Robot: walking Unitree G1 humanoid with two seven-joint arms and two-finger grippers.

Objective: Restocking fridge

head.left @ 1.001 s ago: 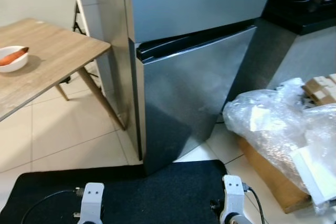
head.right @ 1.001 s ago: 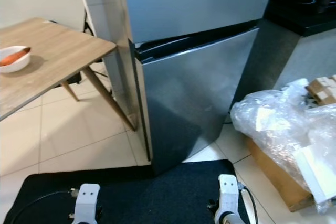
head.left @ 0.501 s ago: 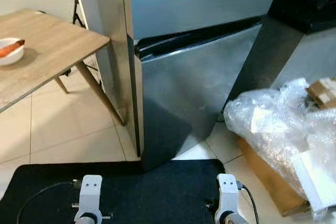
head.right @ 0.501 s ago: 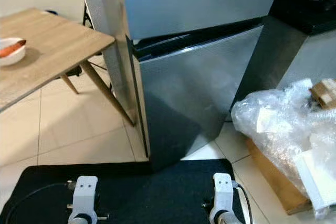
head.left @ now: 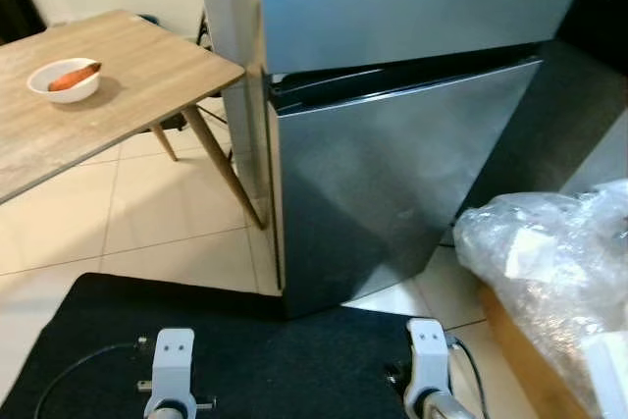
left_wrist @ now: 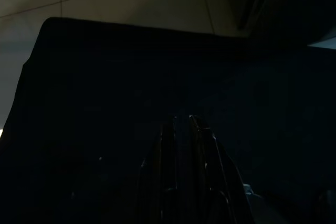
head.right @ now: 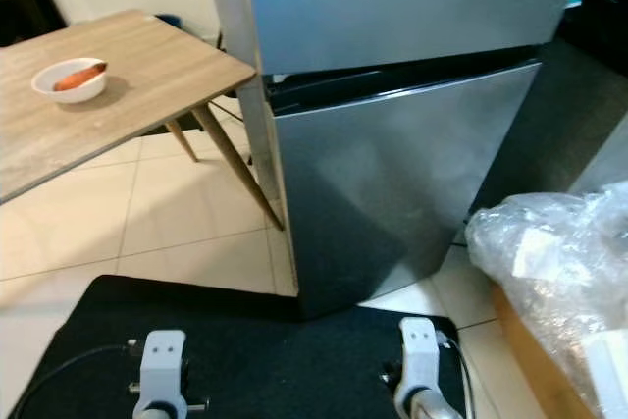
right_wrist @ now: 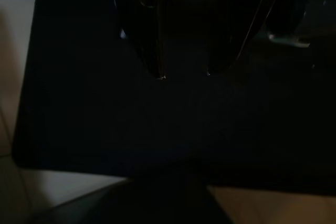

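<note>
Head views: the fridge (head.left: pixel 392 144) stands straight ahead with both doors shut, long axis upright, front facing the robot; the dark seam between its doors runs level. The carrot (head.left: pixel 75 76) lies in a white bowl (head.left: pixel 65 80) on the wooden table (head.left: pixel 147 76), well to the robot's left, long axis roughly level, slightly tilted. Both arms hang low over the black mat (head.left: pixel 245 340); the left arm is judged nearer the bowl. Left wrist view: left gripper (left_wrist: pixel 181 124) points at the mat, fingers pressed close together. Right wrist view: right gripper (right_wrist: pixel 184 74) over the mat, fingers spread apart, holding nothing.
</note>
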